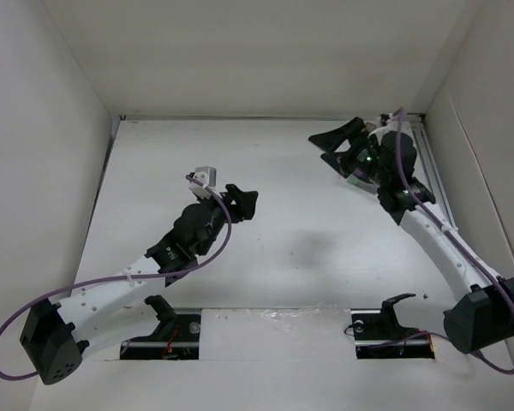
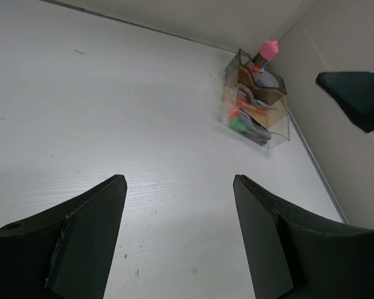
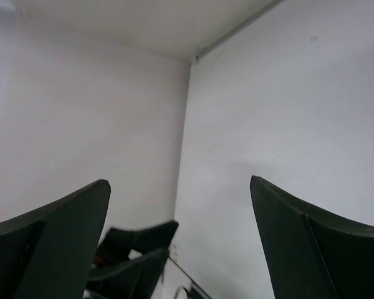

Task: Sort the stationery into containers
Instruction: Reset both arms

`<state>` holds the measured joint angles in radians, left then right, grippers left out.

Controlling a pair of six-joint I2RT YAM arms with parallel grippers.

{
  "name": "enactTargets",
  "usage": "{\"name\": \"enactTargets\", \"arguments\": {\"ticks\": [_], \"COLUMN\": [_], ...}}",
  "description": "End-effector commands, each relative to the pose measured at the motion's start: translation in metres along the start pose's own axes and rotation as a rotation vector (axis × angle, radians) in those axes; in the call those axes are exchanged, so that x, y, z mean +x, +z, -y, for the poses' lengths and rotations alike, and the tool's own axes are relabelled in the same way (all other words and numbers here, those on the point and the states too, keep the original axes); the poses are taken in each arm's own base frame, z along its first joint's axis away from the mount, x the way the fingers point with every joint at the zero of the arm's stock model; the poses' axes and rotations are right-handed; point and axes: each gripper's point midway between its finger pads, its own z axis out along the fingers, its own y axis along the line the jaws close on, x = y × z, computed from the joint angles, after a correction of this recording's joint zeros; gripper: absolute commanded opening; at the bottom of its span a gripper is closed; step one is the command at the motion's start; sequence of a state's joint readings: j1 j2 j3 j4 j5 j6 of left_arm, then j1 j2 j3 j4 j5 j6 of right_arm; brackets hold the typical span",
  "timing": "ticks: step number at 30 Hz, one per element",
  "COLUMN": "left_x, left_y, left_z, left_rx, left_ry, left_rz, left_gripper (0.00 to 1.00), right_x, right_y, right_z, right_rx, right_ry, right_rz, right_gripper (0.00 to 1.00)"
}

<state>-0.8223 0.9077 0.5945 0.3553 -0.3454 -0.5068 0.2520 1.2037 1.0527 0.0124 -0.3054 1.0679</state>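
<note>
The smoky-brown translucent organiser (image 2: 257, 104) stands by the far right wall in the left wrist view. A pink-capped bottle (image 2: 268, 48) sticks up from its rear compartment. Orange-tipped (image 2: 235, 113) and green-tipped (image 2: 239, 124) markers and dark pens lie in its lower compartments. In the top view the right arm hides the organiser. My left gripper (image 2: 179, 184) is open and empty over the bare table, well short of the organiser; it also shows in the top view (image 1: 247, 204). My right gripper (image 1: 321, 147) is open and empty, raised near the back right corner; in its own view (image 3: 179, 184) it faces the walls.
White walls close in the white table (image 1: 291, 257) on three sides. One finger of the right gripper (image 2: 358, 93) hangs just right of the organiser. The left gripper shows low in the right wrist view (image 3: 134, 249). Two black parking brackets (image 1: 385, 312) sit at the near edge.
</note>
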Motion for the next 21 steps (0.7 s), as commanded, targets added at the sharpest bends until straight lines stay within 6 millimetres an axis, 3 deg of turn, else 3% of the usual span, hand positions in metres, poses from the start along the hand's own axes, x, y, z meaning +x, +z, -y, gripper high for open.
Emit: {"name": "enactTargets", "arguments": {"ticks": [1,3,4,7,14,17,21], "left_x": [-0.012,-0.008,-0.005,0.001,0.03,0.034,0.023], "left_y": [0.004,0.007,0.011,0.019,0.042,0.043,0.037], "left_z": [-0.004,-0.008,-0.012,-0.014,-0.016,-0.022,-0.026], "left_rx": [-0.038,-0.06,-0.086,-0.111,-0.136,-0.16,-0.168], "left_ry": [-0.013,-0.006,0.004,0.019,0.086,0.092,0.065], "left_rz": [0.048,0.043,0.033,0.011,-0.09,-0.085,-0.027], "left_gripper": [0.67,0.84,0.99,1.0,1.0,1.0,1.0], "right_x": [0.041,0.074,0.085,0.123,0.166,0.166,0.169], "right_y": [0.016,0.022,0.029,0.035,0.046,0.048,0.047], "right_z": [0.033,0.053,0.064,0.081,0.09,0.099,0.103], "right_rx": [0.108,0.158,0.178,0.2,0.206,0.244,0.24], "right_ry": [-0.173,-0.207,-0.243,-0.282,-0.355,-0.345,-0.331], "right_rz": [-0.064,-0.134,-0.17,-0.261,-0.269,-0.234,-0.24], "right_gripper": [1.0,1.0,1.0,1.0,1.0,1.0,1.0]}}
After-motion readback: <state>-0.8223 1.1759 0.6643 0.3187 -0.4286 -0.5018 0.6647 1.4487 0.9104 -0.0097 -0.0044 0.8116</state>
